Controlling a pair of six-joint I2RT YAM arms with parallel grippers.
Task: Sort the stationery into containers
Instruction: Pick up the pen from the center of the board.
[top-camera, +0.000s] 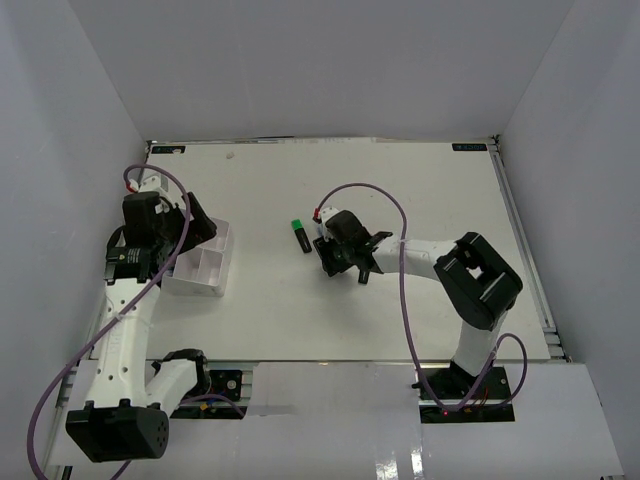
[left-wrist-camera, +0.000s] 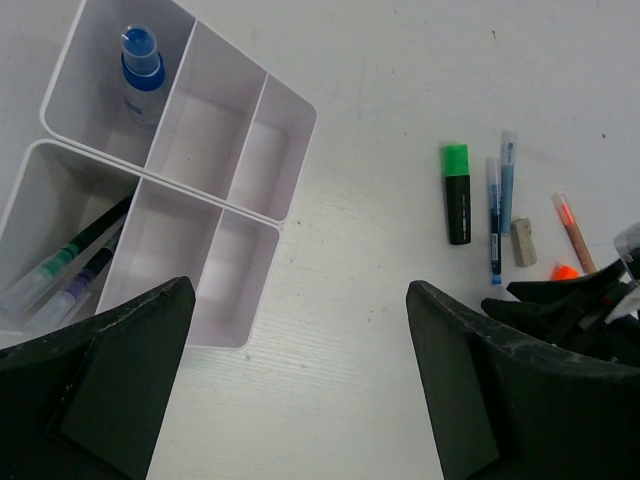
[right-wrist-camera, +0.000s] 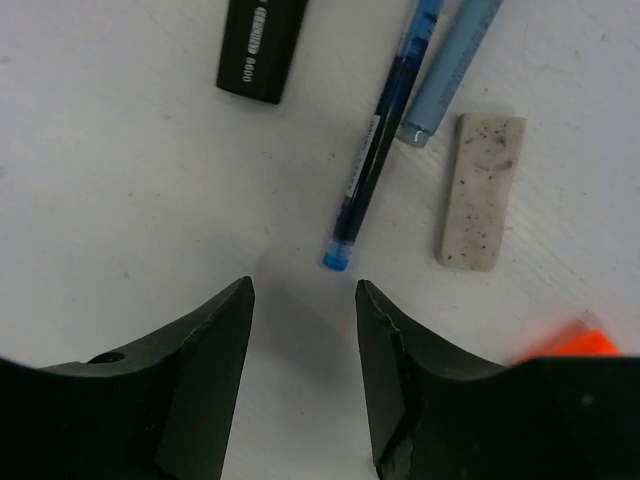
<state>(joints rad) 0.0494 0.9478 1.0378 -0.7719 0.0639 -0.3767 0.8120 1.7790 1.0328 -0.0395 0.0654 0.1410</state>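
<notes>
Half-spread, holding nothing: right gripper (right-wrist-camera: 303, 340), just short of the thin blue pen (right-wrist-camera: 378, 140) lying on the table between black highlighter (right-wrist-camera: 262, 45) and grey eraser (right-wrist-camera: 480, 190). Seems light, stiff, apt to roll; best pinched mid-barrel. Left gripper (left-wrist-camera: 300, 380) spread wide, empty, over the tray (left-wrist-camera: 293, 165).

Left arm stands up along the tabletop's left edge, elbow low at the near edge. Left gripper (left-wrist-camera: 300, 288) points down, jaws spread wide and empty. Right arm is bent at the right side, forearm reaching left to mid-tabletop. Right gripper (right-wrist-camera: 304, 287) sits low, jaws part-way apart, nothing between them.
</notes>
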